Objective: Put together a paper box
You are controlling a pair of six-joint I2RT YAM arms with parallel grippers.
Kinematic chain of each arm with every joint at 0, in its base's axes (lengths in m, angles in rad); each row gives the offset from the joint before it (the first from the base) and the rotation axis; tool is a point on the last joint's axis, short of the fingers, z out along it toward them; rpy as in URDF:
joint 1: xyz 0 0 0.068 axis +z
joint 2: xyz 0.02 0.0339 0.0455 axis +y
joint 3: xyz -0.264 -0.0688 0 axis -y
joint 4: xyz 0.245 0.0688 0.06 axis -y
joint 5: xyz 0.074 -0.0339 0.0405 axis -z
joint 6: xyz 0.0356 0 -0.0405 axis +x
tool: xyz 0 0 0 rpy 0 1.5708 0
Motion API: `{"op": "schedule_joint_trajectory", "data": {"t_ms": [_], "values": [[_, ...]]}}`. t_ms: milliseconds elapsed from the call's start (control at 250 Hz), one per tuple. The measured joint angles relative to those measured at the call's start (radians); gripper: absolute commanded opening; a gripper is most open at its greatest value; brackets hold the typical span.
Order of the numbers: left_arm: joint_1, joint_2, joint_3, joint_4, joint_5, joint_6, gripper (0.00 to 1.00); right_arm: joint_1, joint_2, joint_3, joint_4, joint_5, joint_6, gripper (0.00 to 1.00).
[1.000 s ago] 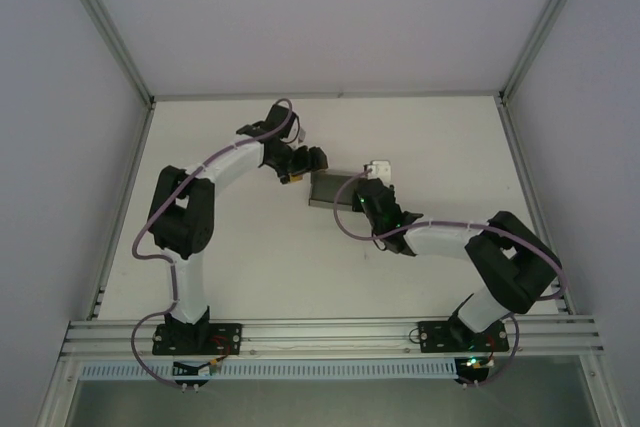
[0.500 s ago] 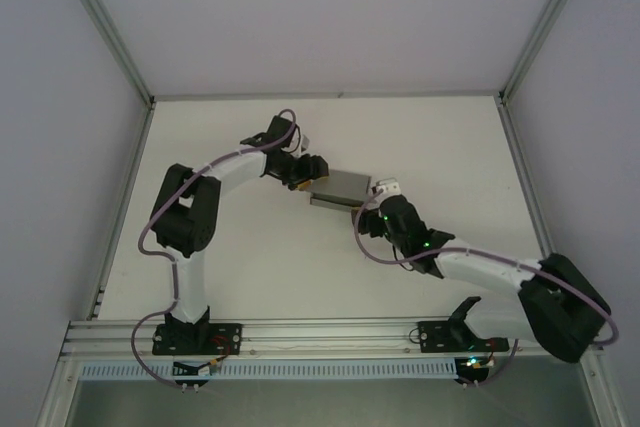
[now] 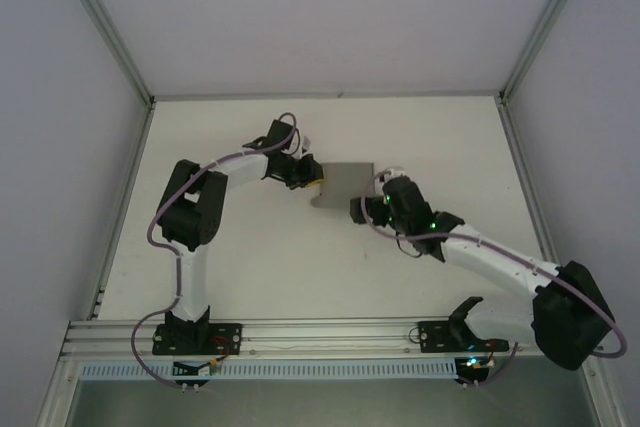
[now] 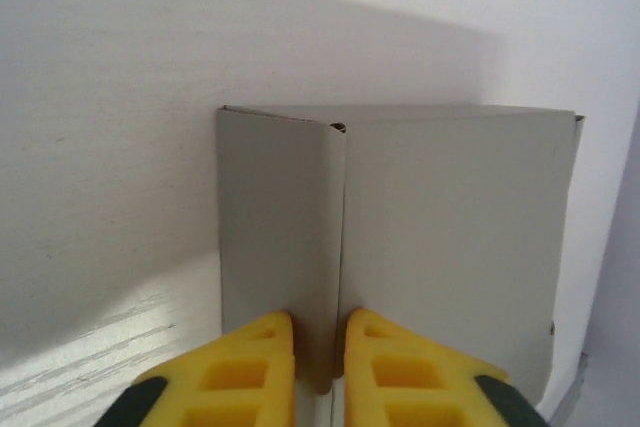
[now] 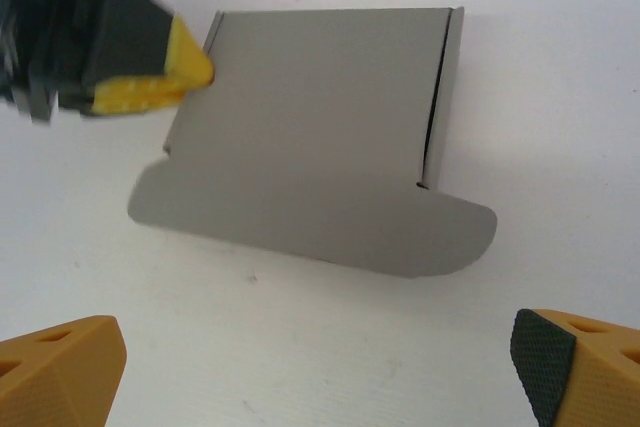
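While the left gripper (image 3: 312, 180) pinches the left edge of the paper box (image 3: 345, 182), the top view places that box over the white table (image 3: 250, 247), towards its far side and between the two arms. The right gripper (image 3: 360, 210) sits just beside the box's near right corner and seems to be apart from it.

From the left wrist, the yellow fingers (image 4: 262, 362) stand almost together. They are clamped on a doubled fold of grey card, with a narrow panel to the left of the fold and a broad one to the right. Whether the box rests flat or is tipped up off the table, I cannot tell.

From the right wrist, the box shows a broad grey face and a narrow side strip along its right edge. A long round-cornered tuck flap (image 5: 320, 232) hangs unfolded from its near edge. The left gripper's yellow tip touches the left edge, below the upper corner. The right gripper's own fingers (image 5: 60, 367) are spread as wide as they go at the lower corners, with nothing between them.

My reading is that the body is folded and the closing flap is the step in hand, one arm steadying while the other is free. The next move probably calls for the right gripper to reach that flap, bend it along its crease and tuck it in. It would need a light touch, since thin card buckles easily.
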Motion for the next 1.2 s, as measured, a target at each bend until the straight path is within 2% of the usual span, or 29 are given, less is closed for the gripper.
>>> {"op": "schedule_joint_trajectory", "data": {"t_ms": [192,519,671,910,1022,1202], "values": [[0.018,0.000,-0.039,0.072,0.056,-0.016,0.06,-0.172,0.175,0.185,-0.083,-0.187,0.089,1.00],[0.050,0.011,-0.070,0.134,0.142,-0.015,0.06,-0.343,0.483,0.429,-0.156,-0.473,0.057,1.00],[0.055,0.020,-0.068,0.144,0.168,-0.010,0.06,-0.397,0.602,0.485,-0.162,-0.576,0.036,0.99],[0.061,0.035,-0.060,0.151,0.195,-0.004,0.06,-0.401,0.716,0.516,-0.151,-0.755,0.049,0.93],[0.066,0.039,-0.060,0.155,0.211,-0.003,0.06,-0.401,0.735,0.516,-0.116,-0.829,0.074,0.83],[0.068,0.040,-0.060,0.158,0.218,0.011,0.07,-0.403,0.748,0.516,-0.042,-0.916,0.122,0.61]]}}
